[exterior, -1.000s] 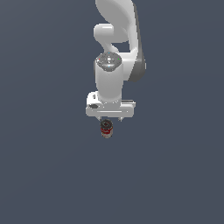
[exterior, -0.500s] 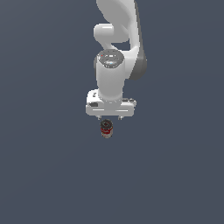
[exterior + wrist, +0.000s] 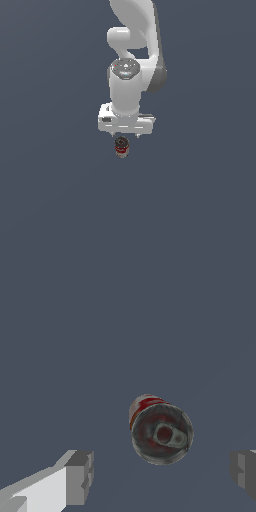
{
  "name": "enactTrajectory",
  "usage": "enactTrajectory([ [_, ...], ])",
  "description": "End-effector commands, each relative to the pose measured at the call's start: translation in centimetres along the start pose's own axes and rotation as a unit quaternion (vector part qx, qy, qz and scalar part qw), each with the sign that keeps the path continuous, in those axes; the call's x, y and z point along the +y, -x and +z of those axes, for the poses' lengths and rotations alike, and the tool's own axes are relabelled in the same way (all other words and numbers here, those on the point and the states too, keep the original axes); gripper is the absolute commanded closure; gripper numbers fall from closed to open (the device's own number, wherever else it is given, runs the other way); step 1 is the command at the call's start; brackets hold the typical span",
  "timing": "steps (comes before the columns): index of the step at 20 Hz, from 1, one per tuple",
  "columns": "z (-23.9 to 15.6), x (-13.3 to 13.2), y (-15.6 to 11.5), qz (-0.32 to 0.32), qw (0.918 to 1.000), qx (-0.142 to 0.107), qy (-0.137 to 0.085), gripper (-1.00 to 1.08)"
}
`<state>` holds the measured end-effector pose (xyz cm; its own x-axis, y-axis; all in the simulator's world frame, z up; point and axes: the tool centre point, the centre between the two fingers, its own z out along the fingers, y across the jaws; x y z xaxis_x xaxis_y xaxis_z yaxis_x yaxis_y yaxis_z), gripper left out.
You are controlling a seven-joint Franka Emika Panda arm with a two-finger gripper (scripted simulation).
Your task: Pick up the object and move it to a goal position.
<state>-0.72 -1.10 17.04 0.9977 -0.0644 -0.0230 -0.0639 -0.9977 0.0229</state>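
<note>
In the exterior view the arm hangs straight down and the gripper [image 3: 125, 136] sits right above the soup can [image 3: 121, 147], which stands upright on the plain grey floor [image 3: 55, 200] just beneath the hand; from here the fingertips show below the white hand body, so their wide spread can be read in this shot. Over to the wrist view and it's clear: we're looking down on the can [image 3: 161, 432], its metal lid with the pull tab facing the camera and a sliver of red label showing on the side, and the two fingers [image 3: 80, 477] stand wide apart, one on each side, neither touching it. The can sits nearer one finger than the other, not quite centred. By the looks of it this is a rigid, smooth-walled tin, probably with some weight for its size, so it should take a firm squeeze but could slip; best taken across the round wall at mid-height, below the rim.
</note>
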Motion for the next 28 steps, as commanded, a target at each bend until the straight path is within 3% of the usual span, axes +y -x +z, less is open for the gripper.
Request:
enactTrajectory([
  [1,0.4,0.1,0.1,0.016,0.9999,0.001,-0.001,-0.92],
  [7,1.8,0.6,0.3,0.078,0.9969,0.003,-0.006,-0.92],
  [16,3.8,1.5,0.7,0.173,0.9849,0.008,-0.012,-0.92],
  [22,4.3,1.7,0.8,0.198,0.9801,0.009,-0.013,-0.92],
  [28,4.7,1.7,0.8,0.197,0.9803,0.009,-0.013,-0.92],
])
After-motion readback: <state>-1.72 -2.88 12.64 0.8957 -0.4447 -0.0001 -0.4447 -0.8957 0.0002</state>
